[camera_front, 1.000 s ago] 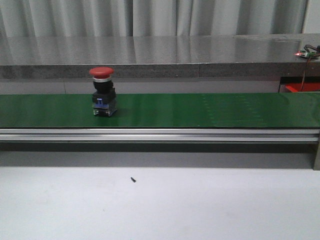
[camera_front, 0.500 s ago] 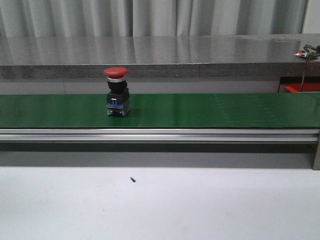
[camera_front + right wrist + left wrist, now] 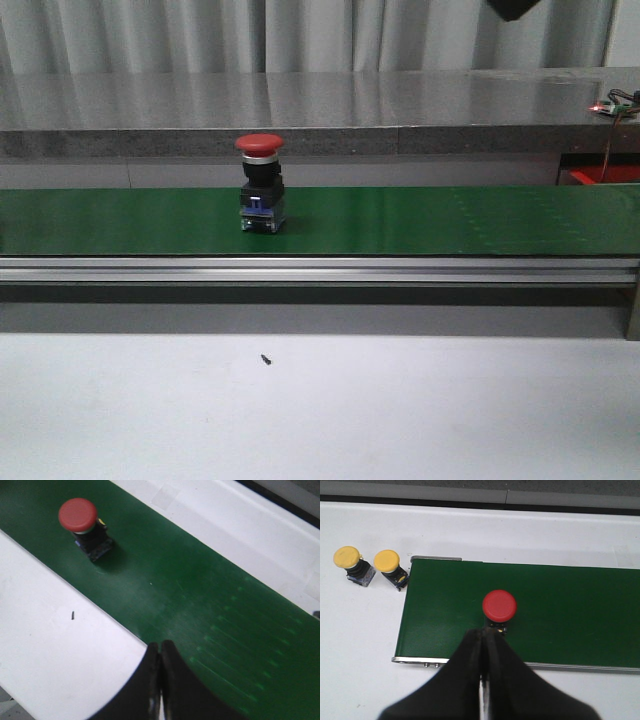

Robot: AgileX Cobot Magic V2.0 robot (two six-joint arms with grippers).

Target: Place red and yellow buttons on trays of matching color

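- Now the red button [image 3: 260, 185] is further right on the green conveyor belt [image 3: 450, 220] than a second ago, upright, riding toward the robot's right.
- Left gripper [image 3: 486, 645] sits above and just behind it, fingers together, holding nothing.
- Right gripper [image 3: 160, 667] hangs over the belt edge downstream, also pinched together, empty.
- Two yellow buttons [image 3: 387, 562] stand on the white surface [image 3: 360, 645] off the belt's end.
- No trays clearly visible; pick not yet started, and timing looks tight.

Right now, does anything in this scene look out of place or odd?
Only a small dark speck, maybe a screw, lying on the white table in front of the belt. The red button stands upright on the belt.
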